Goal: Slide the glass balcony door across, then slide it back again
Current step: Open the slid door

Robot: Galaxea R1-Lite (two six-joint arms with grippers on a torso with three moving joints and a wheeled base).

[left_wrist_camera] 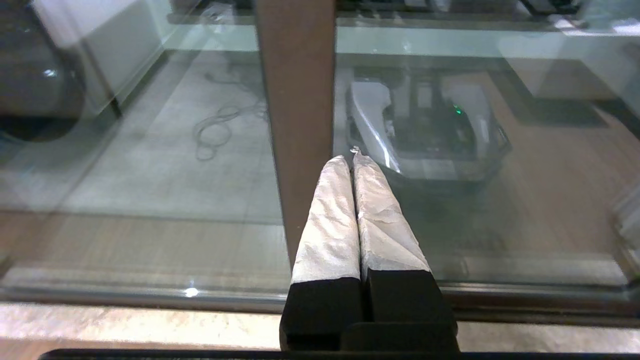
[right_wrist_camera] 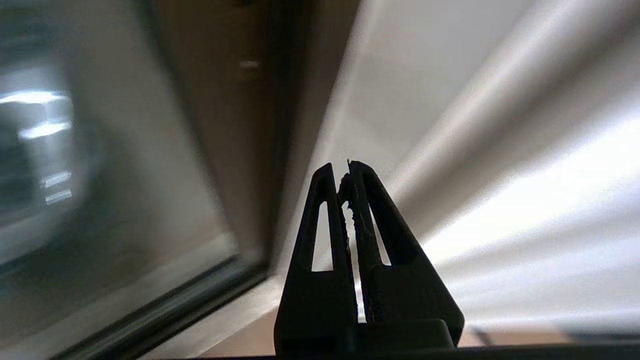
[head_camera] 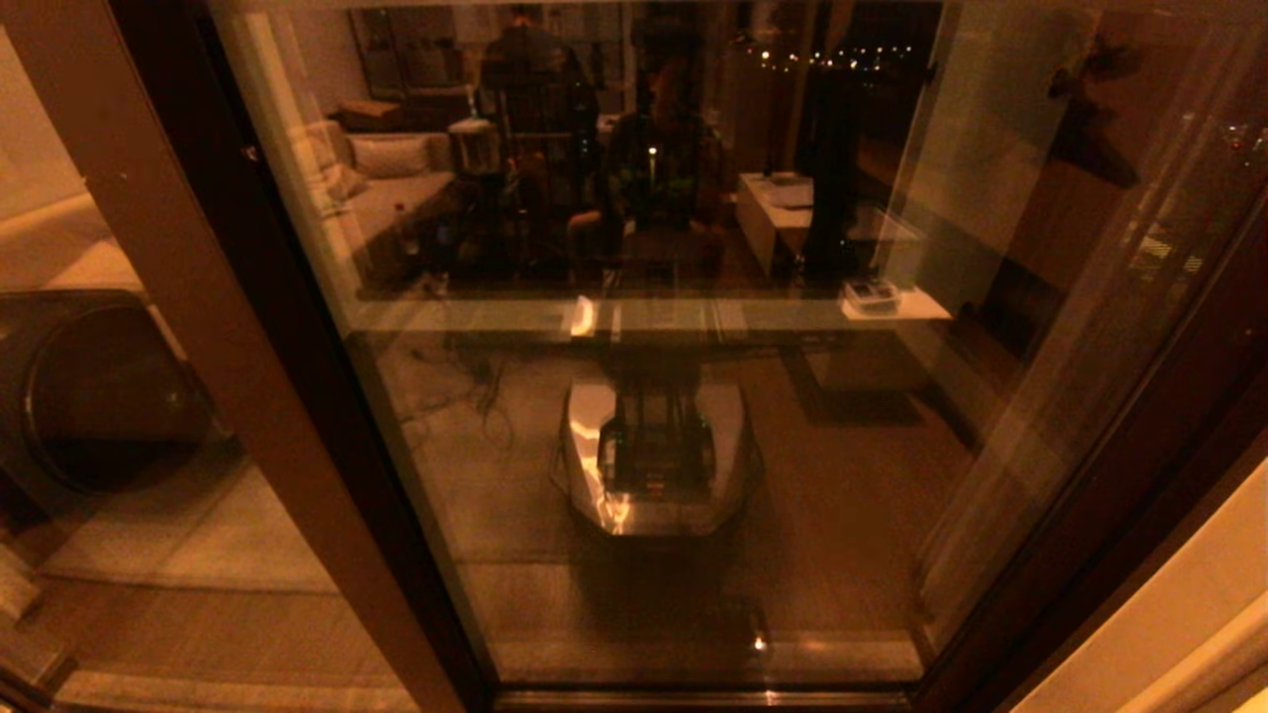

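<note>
The glass balcony door (head_camera: pixel 693 396) fills the middle of the head view as a tall reflective pane. Its dark reddish-brown stile (head_camera: pixel 1139 456) runs down the right side, next to the pale wall. In the right wrist view that stile (right_wrist_camera: pixel 235 150) carries a small light lock mark (right_wrist_camera: pixel 248 64); the handle slot is not clear. My right gripper (right_wrist_camera: pixel 344 170) is shut on nothing, near the stile and short of it. My left gripper (left_wrist_camera: pixel 350 159), its fingers wrapped in white, is shut and empty in front of the plain brown post (left_wrist_camera: pixel 297 100). Neither gripper shows in the head view.
The plain brown post (head_camera: pixel 198 297) of the other glass panel slants down the left. Behind that panel sits a dark round appliance (head_camera: pixel 89 396). The floor track (left_wrist_camera: pixel 150 295) runs along the pane's foot. A pale wall (right_wrist_camera: pixel 500 100) stands right of the stile. The glass mirrors my base (head_camera: pixel 654 456).
</note>
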